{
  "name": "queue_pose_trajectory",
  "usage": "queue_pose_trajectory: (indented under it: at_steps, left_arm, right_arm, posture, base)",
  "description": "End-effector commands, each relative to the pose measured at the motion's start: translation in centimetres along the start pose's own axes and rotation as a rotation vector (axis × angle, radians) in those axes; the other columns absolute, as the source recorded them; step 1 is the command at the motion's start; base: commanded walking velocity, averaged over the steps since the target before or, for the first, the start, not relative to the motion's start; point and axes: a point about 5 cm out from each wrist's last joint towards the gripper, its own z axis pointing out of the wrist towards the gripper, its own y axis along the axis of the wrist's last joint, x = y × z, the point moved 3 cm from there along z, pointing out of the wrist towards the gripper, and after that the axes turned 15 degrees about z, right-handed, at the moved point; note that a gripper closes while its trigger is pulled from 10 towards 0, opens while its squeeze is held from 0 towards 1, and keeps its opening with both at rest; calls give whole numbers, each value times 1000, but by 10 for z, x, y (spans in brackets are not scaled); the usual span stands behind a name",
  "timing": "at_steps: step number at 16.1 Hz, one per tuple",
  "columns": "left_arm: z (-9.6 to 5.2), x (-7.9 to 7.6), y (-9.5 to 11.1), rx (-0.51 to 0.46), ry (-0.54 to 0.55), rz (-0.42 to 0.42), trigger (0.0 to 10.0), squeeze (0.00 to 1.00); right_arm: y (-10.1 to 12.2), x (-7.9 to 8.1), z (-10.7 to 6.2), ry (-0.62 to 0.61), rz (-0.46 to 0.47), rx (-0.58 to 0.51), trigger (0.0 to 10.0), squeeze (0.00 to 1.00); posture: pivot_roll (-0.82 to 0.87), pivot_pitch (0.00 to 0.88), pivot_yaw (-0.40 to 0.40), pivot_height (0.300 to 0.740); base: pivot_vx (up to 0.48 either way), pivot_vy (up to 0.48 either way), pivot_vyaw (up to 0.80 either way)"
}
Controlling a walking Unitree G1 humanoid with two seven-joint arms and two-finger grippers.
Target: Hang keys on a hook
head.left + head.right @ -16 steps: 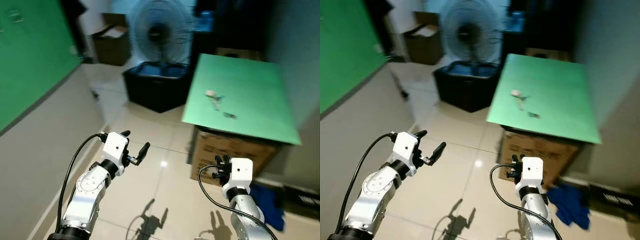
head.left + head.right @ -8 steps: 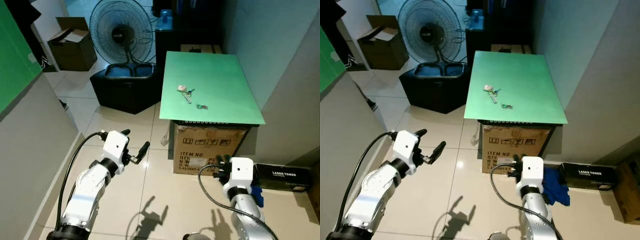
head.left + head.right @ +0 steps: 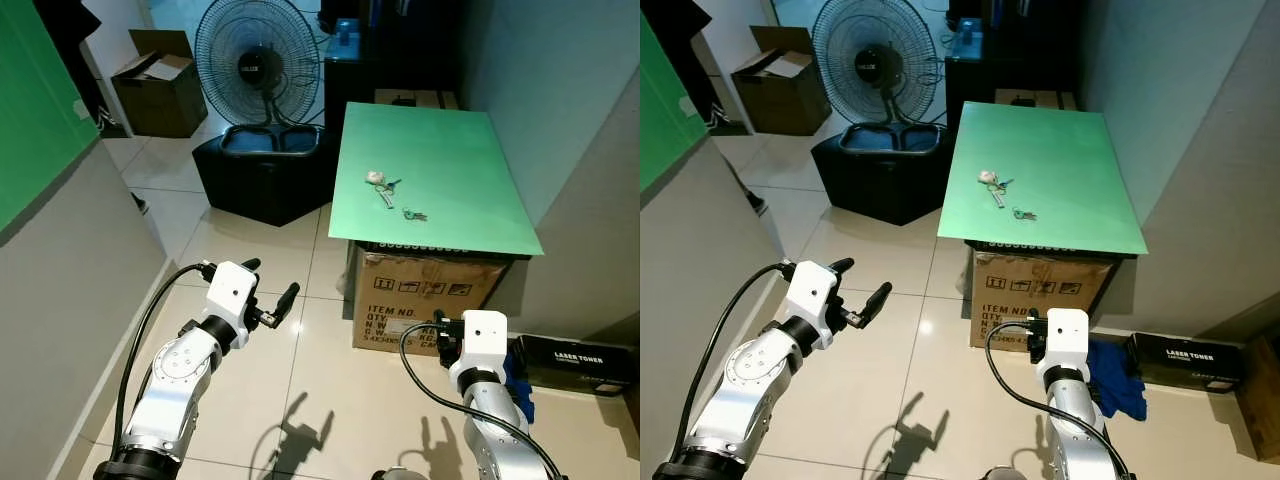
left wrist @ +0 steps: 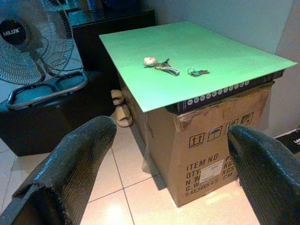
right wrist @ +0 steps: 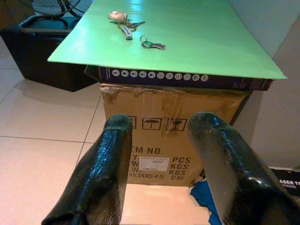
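Two key bunches lie mid-way on green board atop brown cardboard box, ahead right. Left gripper and right gripper empty, fingers apart, raised low, likely readied for approach. No hook visible.

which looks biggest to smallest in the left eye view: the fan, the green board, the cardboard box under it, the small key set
1. green board
2. fan, though it stands farther from the camera, so its true size is unsure
3. cardboard box, partly hidden under the board
4. small key set, by far the smallest
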Motion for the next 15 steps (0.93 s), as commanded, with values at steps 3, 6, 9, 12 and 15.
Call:
queue_pose_trajectory:
  at_steps: [3,6,9,12,15]
  left_arm:
    - [2,-1,-3,26,-8,47,10000,0]
    - [2,-3,-2,15,-16,49,10000,0]
    - [2,-2,3,-6,-29,42,10000,0]
    - [2,-4,3,-12,-28,60,10000,0]
    - [5,-3,0,10,-27,58,10000,0]
  right_arm:
    - [2,-1,0,-5,6,-12,10000,1000]
    - [-1,4,-1,23,-27,5,10000,1000]
    - [-1,16,-4,91,-45,2,10000,0]
    - [-1,14,-5,73,-34,-6,10000,0]
    - [-2,14,-5,74,-36,3,10000,0]
  posture:
    - [-51,0,59,722]
    - [-52,0,60,722]
    - [-56,0,62,722]
    - [-60,0,69,722]
    - [-63,0,73,722]
  base:
    - [0,0,0]
    - [0,0,0]
    - [105,-120,0]
    - [90,-416,0]
    - [0,-147,0]
